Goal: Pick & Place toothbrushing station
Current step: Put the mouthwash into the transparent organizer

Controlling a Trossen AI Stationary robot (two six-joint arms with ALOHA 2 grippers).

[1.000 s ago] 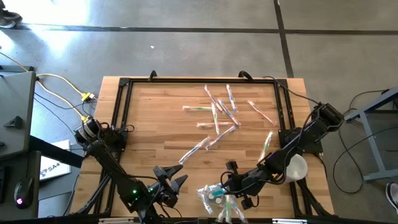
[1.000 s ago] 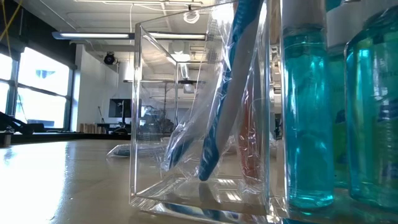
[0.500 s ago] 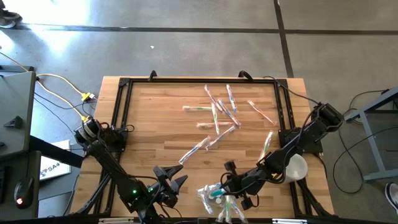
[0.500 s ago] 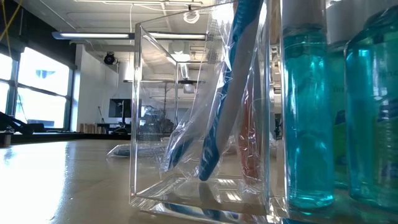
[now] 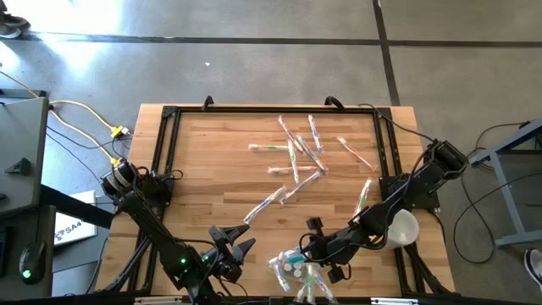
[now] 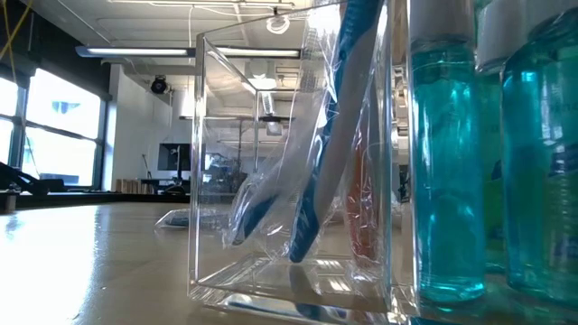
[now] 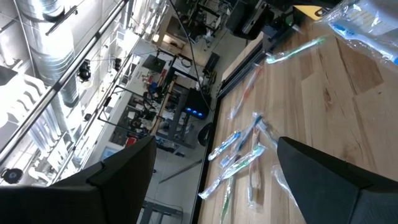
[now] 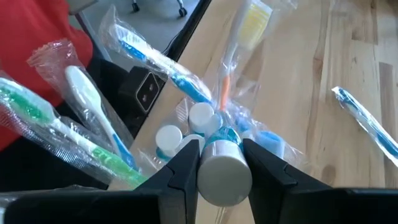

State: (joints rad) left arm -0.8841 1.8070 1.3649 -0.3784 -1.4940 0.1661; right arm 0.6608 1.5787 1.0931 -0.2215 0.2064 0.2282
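Our right pincer (image 8: 217,163) sits at the near edge of the wooden bench (image 5: 212,178), closed on a white-capped bottle of blue liquid (image 8: 221,163) just above the clear plastic holder (image 6: 289,171) that already holds wrapped toothbrushes (image 8: 155,62). Over the last second the bottle has eased slightly closer to the other white-capped bottles (image 8: 180,127), so we judge the placing nearly done. Our left pincer (image 5: 235,244) waits wide open and empty at the near left. More wrapped toothbrushes (image 5: 296,152) lie scattered at the far middle.
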